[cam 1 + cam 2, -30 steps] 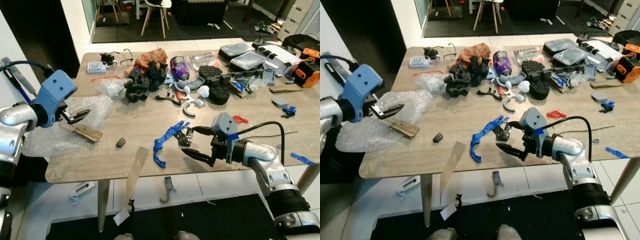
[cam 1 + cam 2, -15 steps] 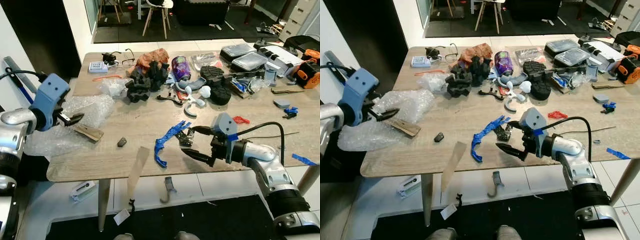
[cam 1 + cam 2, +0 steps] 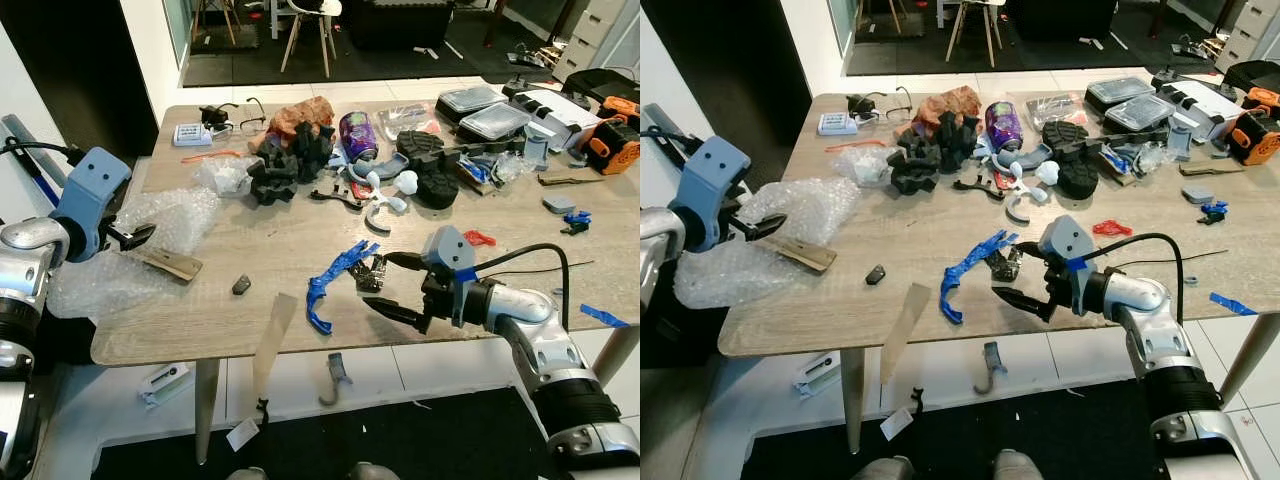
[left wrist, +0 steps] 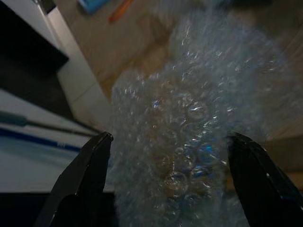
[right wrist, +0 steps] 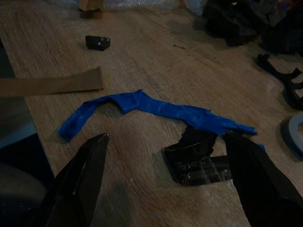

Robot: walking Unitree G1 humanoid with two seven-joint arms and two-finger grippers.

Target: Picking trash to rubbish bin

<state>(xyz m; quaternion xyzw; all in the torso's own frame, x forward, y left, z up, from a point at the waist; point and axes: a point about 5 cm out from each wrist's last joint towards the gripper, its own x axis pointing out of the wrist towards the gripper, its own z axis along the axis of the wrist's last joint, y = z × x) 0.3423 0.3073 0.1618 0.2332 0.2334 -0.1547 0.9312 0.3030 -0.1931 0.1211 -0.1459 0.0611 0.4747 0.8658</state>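
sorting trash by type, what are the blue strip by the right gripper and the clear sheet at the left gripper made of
Blue strip: looks like thin matte tape or plastic film, since it lies twisted and creased.
Clear sheet: bubble wrap, translucent glossy plastic with rows of round air pockets.

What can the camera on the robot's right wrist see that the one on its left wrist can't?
Right wrist view: a crumpled blue strip on the wooden table, a small black crinkled piece beside it, a tan strip hanging over the edge, and a little black block.

Left wrist view: clear bubble wrap straight ahead.

Both look out between two open black fingers, the right gripper and the left gripper.
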